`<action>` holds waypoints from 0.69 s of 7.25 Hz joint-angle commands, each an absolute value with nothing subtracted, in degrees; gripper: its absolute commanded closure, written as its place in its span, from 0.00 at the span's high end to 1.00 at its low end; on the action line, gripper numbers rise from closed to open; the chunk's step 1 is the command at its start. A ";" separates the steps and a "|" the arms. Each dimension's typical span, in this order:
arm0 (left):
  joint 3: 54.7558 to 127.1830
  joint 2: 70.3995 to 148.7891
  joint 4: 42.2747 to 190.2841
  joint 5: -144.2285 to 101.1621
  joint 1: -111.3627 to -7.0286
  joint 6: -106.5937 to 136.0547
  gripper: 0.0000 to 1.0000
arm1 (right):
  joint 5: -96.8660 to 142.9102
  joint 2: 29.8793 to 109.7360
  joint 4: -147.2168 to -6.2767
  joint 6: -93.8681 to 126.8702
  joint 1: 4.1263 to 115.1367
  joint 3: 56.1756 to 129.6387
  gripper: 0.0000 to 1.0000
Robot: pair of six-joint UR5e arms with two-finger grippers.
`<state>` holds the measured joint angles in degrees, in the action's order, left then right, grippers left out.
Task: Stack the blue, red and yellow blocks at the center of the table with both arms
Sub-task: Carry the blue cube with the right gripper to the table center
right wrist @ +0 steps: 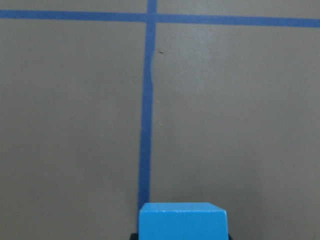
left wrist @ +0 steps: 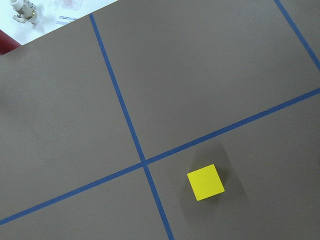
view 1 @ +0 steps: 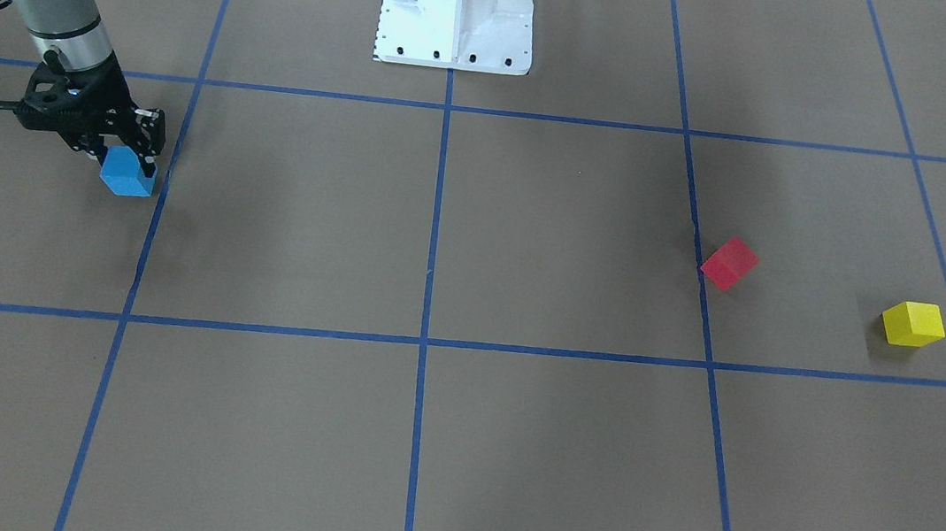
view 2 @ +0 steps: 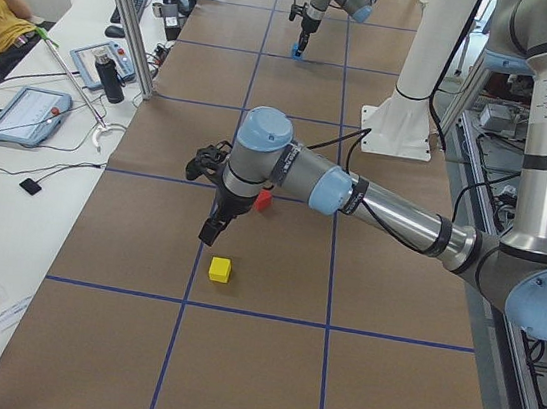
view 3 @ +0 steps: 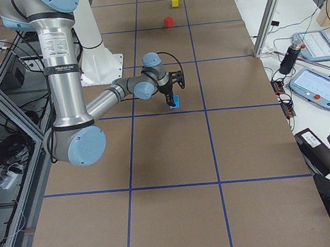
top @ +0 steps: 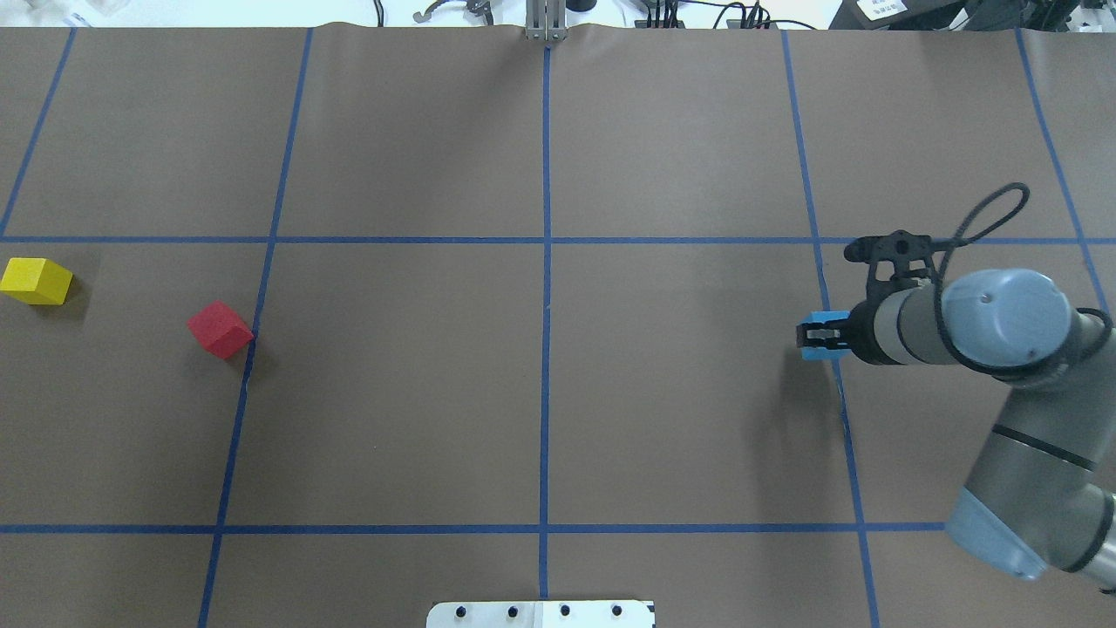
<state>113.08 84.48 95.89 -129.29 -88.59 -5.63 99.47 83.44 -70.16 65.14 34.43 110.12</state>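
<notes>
Seen from overhead, the yellow block [top: 35, 281] sits at the table's far left, with the red block [top: 220, 330] to its right, one corner on a blue tape line [top: 264, 288]. The left gripper [view 2: 208, 236], visible only from the side, hangs just beside the yellow block; how far it is parted cannot be told. Far right, the right gripper [top: 815, 336] is clamped on the blue block [top: 818, 353], which is half hidden by its fingers and well off centre.
</notes>
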 commanded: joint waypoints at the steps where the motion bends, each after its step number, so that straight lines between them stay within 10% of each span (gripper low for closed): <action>1: 112.68 84.55 95.89 -129.29 -88.59 -5.63 1.00 | 99.49 64.60 -85.55 66.61 33.32 106.47 0.00; 5: 112.50 84.55 95.89 -129.29 -88.59 -5.54 1.00 | 95.21 42.76 -87.10 73.91 26.30 86.01 0.00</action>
<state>112.60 84.55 95.89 -129.29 -88.59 -5.54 97.41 48.71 -87.12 72.50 28.72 92.91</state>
